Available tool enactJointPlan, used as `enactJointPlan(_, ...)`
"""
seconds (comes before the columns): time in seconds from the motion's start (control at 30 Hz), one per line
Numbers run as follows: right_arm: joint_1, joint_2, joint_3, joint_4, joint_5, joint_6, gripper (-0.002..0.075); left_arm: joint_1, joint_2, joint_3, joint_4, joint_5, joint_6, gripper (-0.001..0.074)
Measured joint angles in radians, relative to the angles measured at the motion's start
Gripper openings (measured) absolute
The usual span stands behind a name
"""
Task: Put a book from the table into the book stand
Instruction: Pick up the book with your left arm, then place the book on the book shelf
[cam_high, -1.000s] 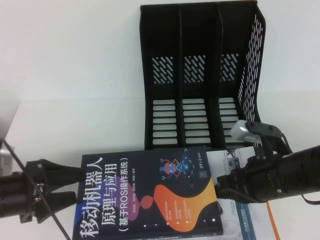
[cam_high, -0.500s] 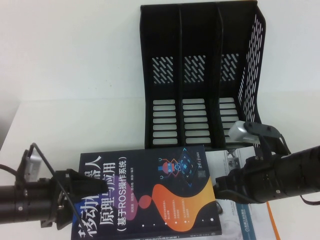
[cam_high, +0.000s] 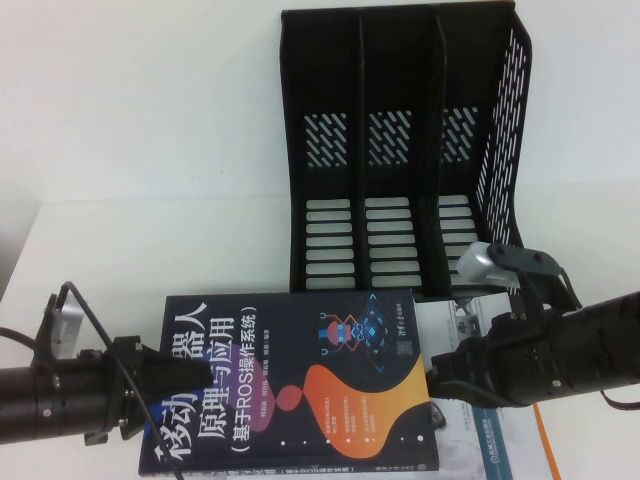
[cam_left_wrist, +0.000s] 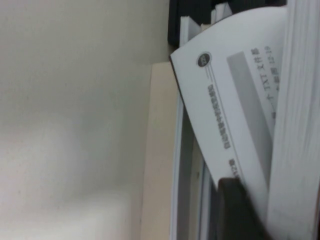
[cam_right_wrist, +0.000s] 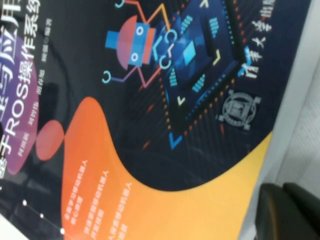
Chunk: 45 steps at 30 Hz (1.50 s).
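Two grippers flank the book (cam_high: 300, 385), which lies flat on other books just before the stand (cam_high: 400, 150), long axis running left to right. Left gripper (cam_high: 190, 375): jaws pinching the book's left edge. Right gripper (cam_high: 440, 378): at the right edge, jaws shut.

Probably lab: bare white table (cam_high: 150, 230)
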Motion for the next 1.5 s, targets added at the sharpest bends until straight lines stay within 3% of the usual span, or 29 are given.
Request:
enactJointPlan(0.2, 0.000, -0.007, 0.000, -0.017, 0.000, -0.002, 0.0001, 0.000, 0.000, -0.014, -0.020, -0.004, -0.026, 0.0266)
enactJointPlan(0.5, 0.004, -0.109, 0.000, -0.174, 0.059, 0.025, 0.0000, -0.010, -0.146, -0.137, 0.034, 0.027, -0.193, 0.0209)
enactJointPlan(0.9, 0.011, -0.118, 0.002, -0.197, 0.065, 0.034, 0.0000, -0.010, -0.353, -0.391, 0.258, 0.069, -0.427, 0.0204)
enactJointPlan(1.13, 0.007, -0.161, 0.002, -0.311, 0.067, 0.108, 0.0000, -0.015, -0.377, -0.575, 0.314, 0.117, -0.579, 0.0202)
enactJointPlan(1.3, -0.022, -0.232, 0.002, -0.447, 0.082, 0.221, 0.0000, -0.080, -0.377, -0.744, 0.400, 0.100, -0.708, 0.0202)
enactJointPlan(1.5, -0.061, -0.381, 0.004, -0.595, 0.127, 0.347, 0.0000, -0.235, -0.346, -0.930, 0.596, -0.004, -0.897, 0.0192)
